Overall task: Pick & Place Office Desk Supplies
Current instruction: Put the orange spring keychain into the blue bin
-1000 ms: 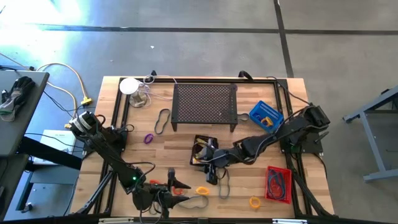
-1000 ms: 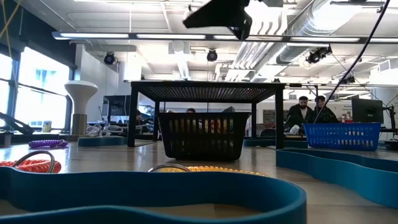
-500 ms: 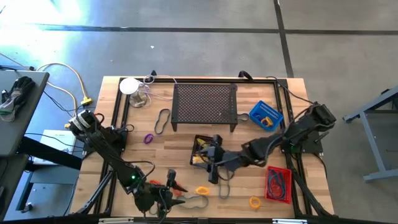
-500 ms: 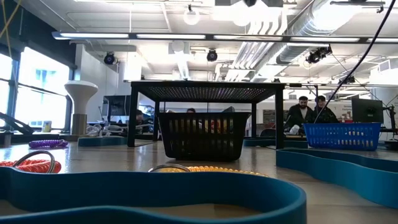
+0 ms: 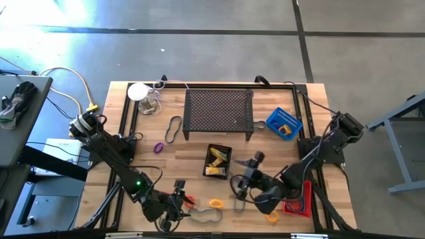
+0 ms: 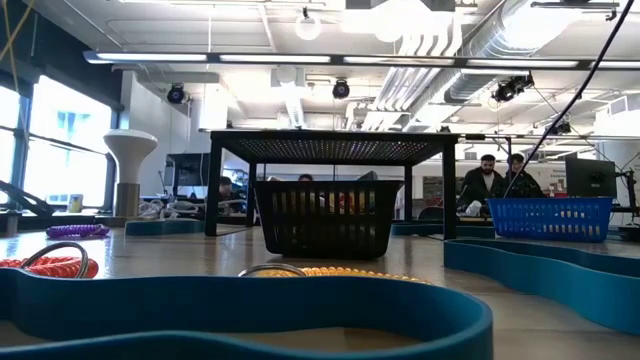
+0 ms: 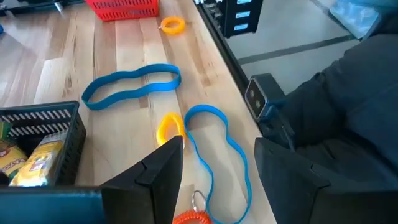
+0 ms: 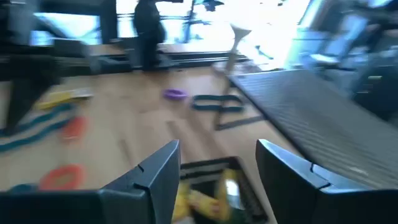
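1. The left claw [image 5: 178, 199] sits low at the near edge of the desk [image 5: 179, 156], left of centre. Its fingers [image 7: 163, 167] are spread and hold nothing.
2. Just by that claw lies an orange coiled ring [image 5: 190, 201]; it also shows at the near edge of the left wrist view.
3. A purple ring [image 5: 159, 147] lies further back on the left part of the desk, and a dark rubber-band loop [image 5: 173, 129] lies beside the left end of the large black perforated stand [image 5: 218, 111].
4. A long band loop [image 5: 211, 215] lies at the near edge, touching a yellow-orange ring [image 5: 216, 203].
5. In the middle stands a small black mesh basket [image 5: 217, 161] with yellow packets [image 5: 216, 158] inside it.
6. Another band loop [image 5: 238, 199] lies just right of the yellow-orange ring.
7. The right claw [image 5: 244, 176] hovers to the right of the black basket, apart from it. Its fingers [image 8: 155, 174] are spread with nothing between them.
8. A yellow ring [image 5: 272, 216] lies near the front edge, beside the red basket [image 5: 303, 200], which the right arm partly covers.
9. A blue basket [image 5: 284, 123] stands at the back right, next to the stand.
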Robot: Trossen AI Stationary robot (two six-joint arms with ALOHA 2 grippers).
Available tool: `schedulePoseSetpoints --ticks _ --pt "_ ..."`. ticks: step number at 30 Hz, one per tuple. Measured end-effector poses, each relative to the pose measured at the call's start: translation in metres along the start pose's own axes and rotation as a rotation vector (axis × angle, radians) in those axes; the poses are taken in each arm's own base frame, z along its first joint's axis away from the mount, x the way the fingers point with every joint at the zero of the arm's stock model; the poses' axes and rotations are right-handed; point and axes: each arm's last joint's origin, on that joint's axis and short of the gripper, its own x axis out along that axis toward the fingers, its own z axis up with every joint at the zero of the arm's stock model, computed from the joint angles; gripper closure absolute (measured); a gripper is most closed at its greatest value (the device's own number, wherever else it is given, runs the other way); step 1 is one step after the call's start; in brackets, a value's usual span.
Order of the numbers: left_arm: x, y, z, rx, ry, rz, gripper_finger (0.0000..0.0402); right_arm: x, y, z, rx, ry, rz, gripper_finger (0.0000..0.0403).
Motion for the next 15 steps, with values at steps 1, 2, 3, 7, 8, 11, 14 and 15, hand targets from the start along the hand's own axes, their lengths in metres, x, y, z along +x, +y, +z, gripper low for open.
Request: schedulePoseSetpoints --ticks 1,2,3,7,8,11,14,15 --pt "0.0 0.001 -0.001 0.007 0.016 0.007 0.021 -0.004 -0.001 -0.003 -0.005 -0.009 -0.031 0.0206" --pt "0.0 0.002 -0.003 0.011 0.035 0.014 0.021 -0.008 -0.002 -0.006 -0.011 -0.02 -0.056 0.0206" --pt "0.001 0.003 -0.005 0.006 0.052 0.02 0.021 -0.013 -0.004 -0.008 -0.011 -0.032 -0.077 0.0206" --pt "0.001 0.006 -0.007 -0.029 0.077 0.036 0.021 -0.025 -0.008 -0.013 -0.012 -0.079 -0.123 0.0206" --pt "0.001 0.007 -0.008 -0.026 0.084 0.039 0.021 -0.027 -0.007 -0.014 -0.027 -0.093 -0.132 0.0206" --pt "-0.004 0.01 -0.008 -0.022 0.115 0.051 0.021 -0.031 -0.007 -0.014 -0.046 -0.123 -0.146 0.0206" --pt "-0.011 0.02 -0.011 -0.083 0.188 0.097 0.021 -0.03 -0.006 -0.015 -0.051 -0.107 -0.135 0.0206" --pt "-0.014 0.025 -0.012 -0.129 0.215 0.118 0.021 -0.03 -0.006 -0.014 -0.05 -0.103 -0.133 0.0206"
